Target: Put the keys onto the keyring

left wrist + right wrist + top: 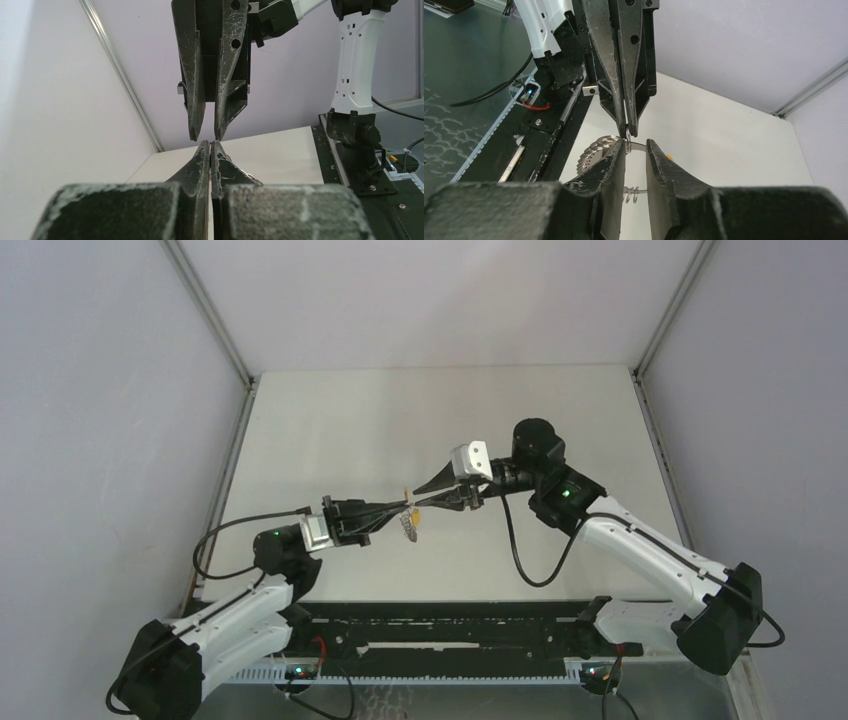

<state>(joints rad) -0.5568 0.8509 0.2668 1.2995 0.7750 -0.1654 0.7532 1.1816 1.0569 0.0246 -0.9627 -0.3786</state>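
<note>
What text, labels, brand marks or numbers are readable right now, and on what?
None readable in any view. The round grey metallic keyring shows no legible engraving; the scratched black gripper fingers, the white arm links and the pale table carry no visible lettering, numbers or logos.

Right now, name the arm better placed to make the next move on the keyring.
Right, probably. The left tool is shut on the keyring, steadying it, so it is occupied; the right tool stands open astride its wire, free to close or shift.
</note>
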